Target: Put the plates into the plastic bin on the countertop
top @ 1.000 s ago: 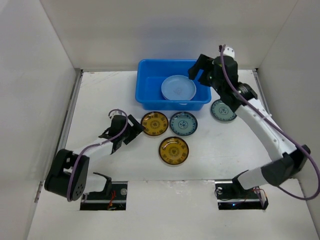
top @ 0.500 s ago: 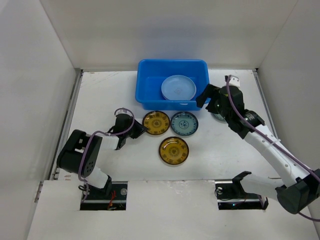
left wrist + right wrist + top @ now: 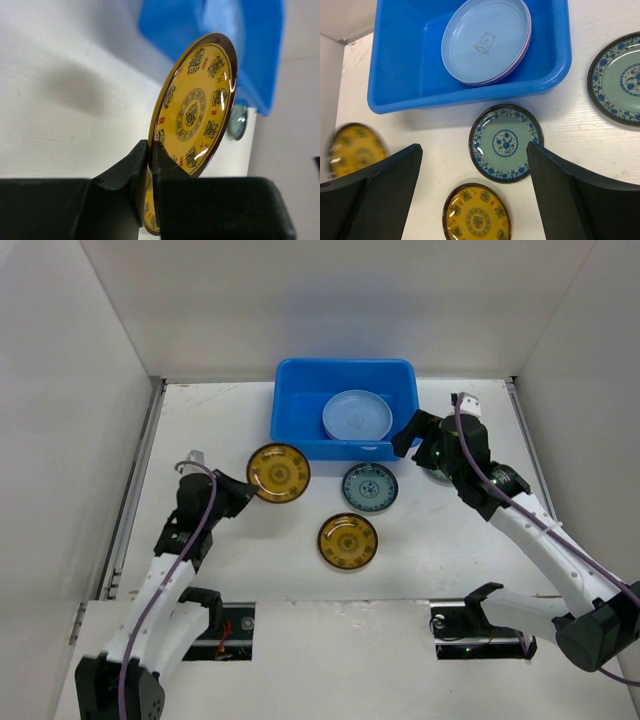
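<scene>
Amber plate (image 3: 197, 107), glossy, patterned, dark-rimmed | left gripper (image 3: 151, 148) pinching its edge | right gripper (image 3: 474, 149) spread

Right wrist view: amber plate (image 3: 356, 150), left of the right claw (image 3: 474, 146), blurred, pattern unreadable. Below claw: second amber plate (image 3: 477, 215), cut by bottom edge. Right of claw: teal plate (image 3: 619, 79), cut by right edge. Left wrist view: plastic bin (image 3: 260, 70), beyond left claw (image 3: 150, 150), out of focus.
</scene>
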Action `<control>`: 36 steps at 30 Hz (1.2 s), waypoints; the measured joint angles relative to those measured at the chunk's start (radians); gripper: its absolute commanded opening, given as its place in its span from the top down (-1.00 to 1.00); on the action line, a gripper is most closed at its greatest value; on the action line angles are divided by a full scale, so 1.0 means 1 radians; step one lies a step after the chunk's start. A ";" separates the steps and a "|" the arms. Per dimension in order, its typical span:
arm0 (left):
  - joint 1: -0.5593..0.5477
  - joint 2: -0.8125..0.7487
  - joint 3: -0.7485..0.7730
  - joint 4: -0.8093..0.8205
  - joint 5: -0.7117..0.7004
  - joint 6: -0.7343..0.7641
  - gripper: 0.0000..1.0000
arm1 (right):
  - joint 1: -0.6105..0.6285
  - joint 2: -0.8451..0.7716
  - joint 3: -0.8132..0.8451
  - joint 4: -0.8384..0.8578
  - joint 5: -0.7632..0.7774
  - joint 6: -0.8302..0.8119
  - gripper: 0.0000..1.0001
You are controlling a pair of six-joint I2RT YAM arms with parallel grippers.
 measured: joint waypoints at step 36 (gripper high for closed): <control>-0.170 1.398 1.275 0.106 0.131 0.275 0.85 | 0.057 -0.356 -0.322 -0.179 -0.063 0.053 -0.78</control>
